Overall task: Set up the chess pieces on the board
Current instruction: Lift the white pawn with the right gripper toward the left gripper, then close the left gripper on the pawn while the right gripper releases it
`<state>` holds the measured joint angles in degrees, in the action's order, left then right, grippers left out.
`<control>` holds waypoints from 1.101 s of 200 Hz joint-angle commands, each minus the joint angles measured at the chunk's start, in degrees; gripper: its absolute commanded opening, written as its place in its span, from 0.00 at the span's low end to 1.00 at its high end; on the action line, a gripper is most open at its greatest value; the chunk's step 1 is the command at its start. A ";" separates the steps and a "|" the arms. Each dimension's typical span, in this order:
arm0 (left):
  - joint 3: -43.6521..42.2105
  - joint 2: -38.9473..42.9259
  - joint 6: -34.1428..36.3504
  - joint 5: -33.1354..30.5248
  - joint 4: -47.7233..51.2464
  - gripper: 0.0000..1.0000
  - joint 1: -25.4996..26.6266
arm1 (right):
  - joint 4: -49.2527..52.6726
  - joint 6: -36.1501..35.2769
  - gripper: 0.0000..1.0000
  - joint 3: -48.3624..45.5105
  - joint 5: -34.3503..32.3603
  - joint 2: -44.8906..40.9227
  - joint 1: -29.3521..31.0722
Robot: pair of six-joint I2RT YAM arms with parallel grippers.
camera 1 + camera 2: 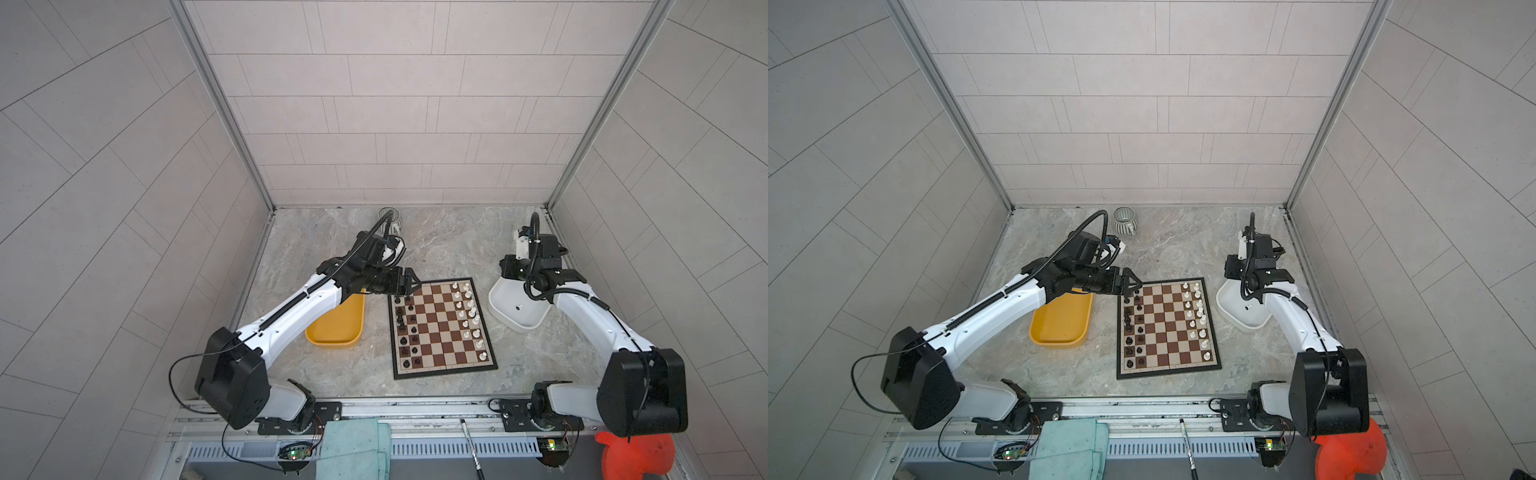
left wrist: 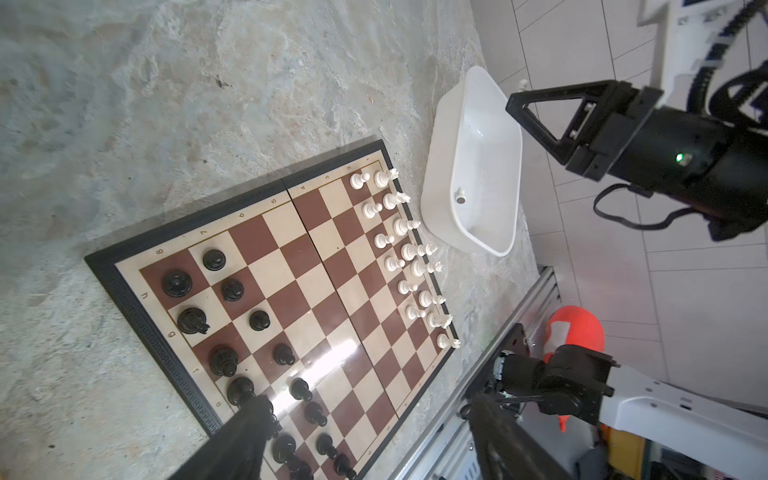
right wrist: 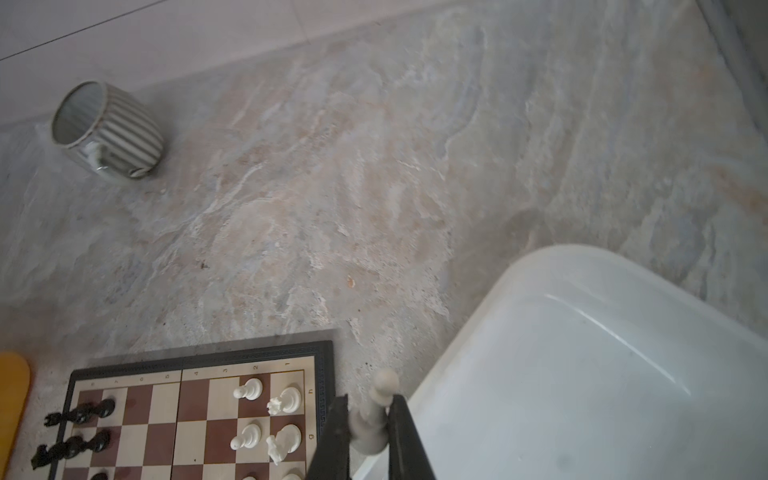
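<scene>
The board [image 1: 440,328] [image 1: 1169,328] lies mid-table. Black chess pieces [image 1: 405,328] [image 2: 224,291] fill its two left columns and white ones [image 1: 469,316] [image 2: 399,249] its right columns. My left gripper [image 1: 409,286] [image 2: 368,405] hangs open over the board's far left corner, with nothing between its fingers; one finger [image 2: 249,432] hides part of the black back row. My right gripper [image 3: 368,411] [image 1: 509,266] is shut on a white pawn [image 3: 376,399] above the far left rim of the white tray [image 1: 536,324]. Another white piece [image 1: 518,308] lies in that tray.
A yellow tray [image 1: 336,328] sits left of the board, partly under the left arm. A striped mug [image 1: 1125,220] stands upright near the back wall. A teal cloth [image 1: 353,449], a pen [image 1: 469,444] and a red object [image 1: 636,457] are at the front rail.
</scene>
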<state>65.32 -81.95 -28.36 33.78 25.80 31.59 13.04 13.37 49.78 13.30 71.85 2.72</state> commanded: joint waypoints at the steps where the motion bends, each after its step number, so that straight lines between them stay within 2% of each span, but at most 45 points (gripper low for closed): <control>1: 3.14 -0.76 -1.58 5.53 -1.48 0.82 -1.57 | -11.27 -12.01 0.01 -4.16 1.57 -4.10 4.25; 27: 4.56 -2.10 -0.46 6.51 0.26 0.80 -1.98 | -19.41 -18.10 0.01 -7.85 10.05 -6.64 7.40; 58: 4.57 -2.84 0.22 8.16 0.74 0.79 -1.98 | -18.37 -27.49 0.01 -6.74 20.22 -5.51 10.89; 81: 4.24 -3.76 1.15 10.13 0.74 0.77 -1.97 | -15.14 -35.94 0.01 -6.06 24.15 -5.19 14.02; 106: 5.47 -5.26 1.59 11.99 0.33 0.74 -1.52 | -12.70 -41.60 0.01 -5.75 30.03 -4.41 15.01; 132: 7.56 -7.52 2.50 14.54 0.17 0.70 -0.28 | -13.29 -42.98 0.00 -5.75 34.28 -3.68 15.59; 161: 10.47 -9.80 3.05 16.10 0.13 0.66 1.64 | -8.12 -46.89 0.00 -3.83 34.64 -2.08 17.64; 180: 12.58 -11.61 3.06 16.17 -0.06 0.64 3.09 | -9.68 -46.30 0.00 -4.78 35.63 -2.64 17.84; 220: 15.51 -14.80 2.09 16.55 0.13 0.52 4.34 | -11.55 -44.50 0.00 -5.74 35.37 -3.89 17.85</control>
<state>78.74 -95.26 -26.30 49.10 25.96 35.44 2.37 -30.22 44.56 46.50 69.65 20.36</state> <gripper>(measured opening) 0.543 0.126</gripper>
